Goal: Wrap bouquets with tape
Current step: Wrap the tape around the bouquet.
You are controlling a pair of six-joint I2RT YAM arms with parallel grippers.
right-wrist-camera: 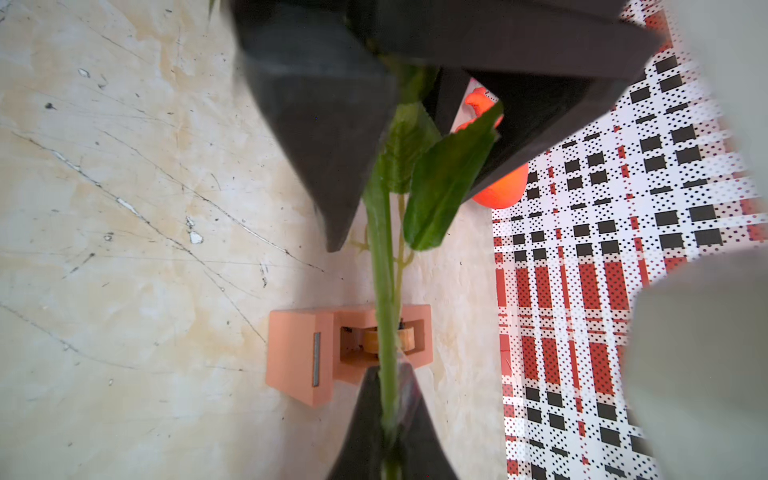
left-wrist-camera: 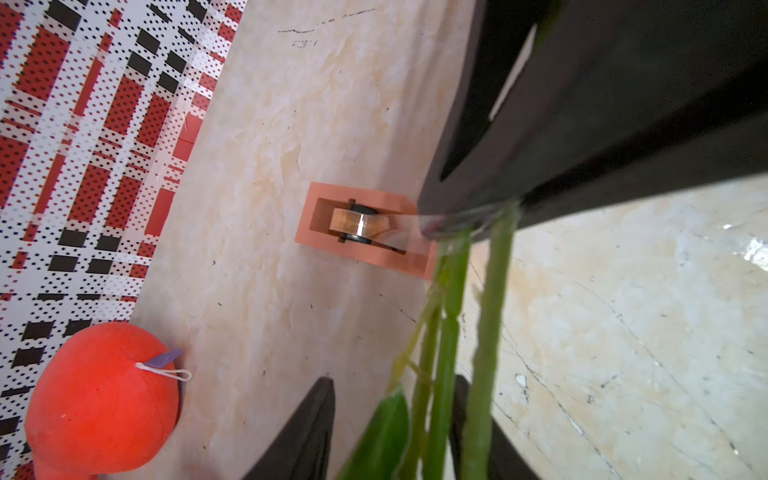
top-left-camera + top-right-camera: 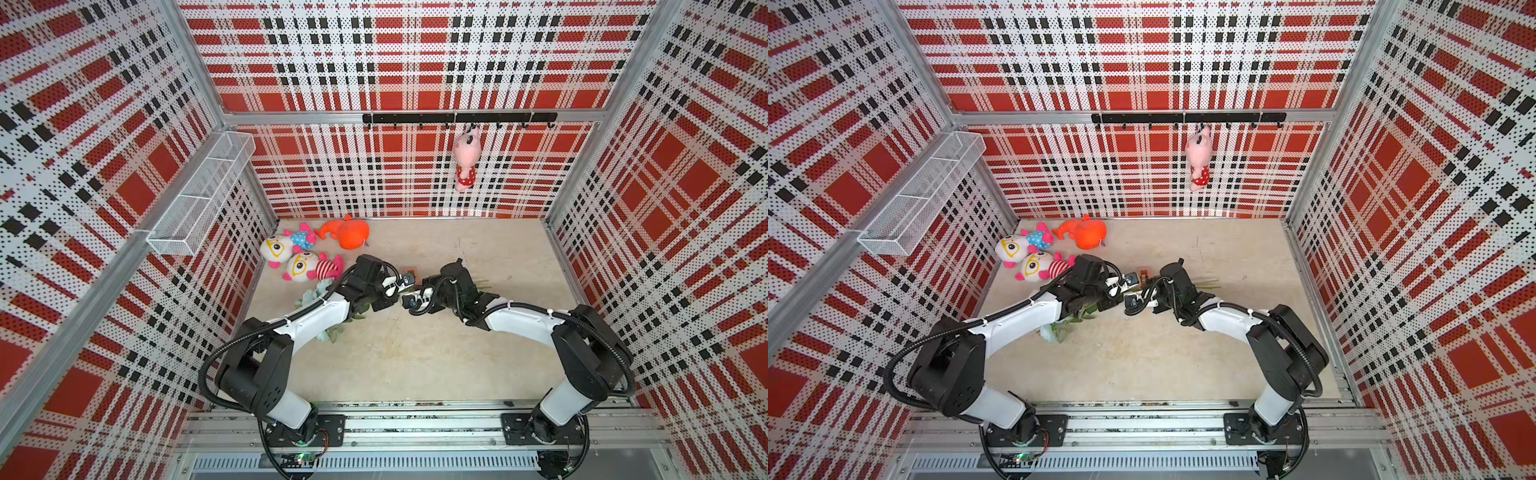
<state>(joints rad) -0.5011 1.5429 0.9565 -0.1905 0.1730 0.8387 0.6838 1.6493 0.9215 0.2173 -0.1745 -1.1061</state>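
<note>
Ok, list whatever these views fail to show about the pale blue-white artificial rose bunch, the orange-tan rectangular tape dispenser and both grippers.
- Pale blue-white rose bunch: blooms mostly under the left arm in both top views.
- Orange-tan tape dispenser: tiny sliver in both top views, too small to read.
- Clear tape strip: end hidden inside the right gripper, left wrist view.
- Left gripper: fingers cut by the frame edge; contact with green stems unclear.

Hidden under left arm (image 3: 316, 316), seemingly: most bouquet (image 3: 310, 296) blooms.
</note>
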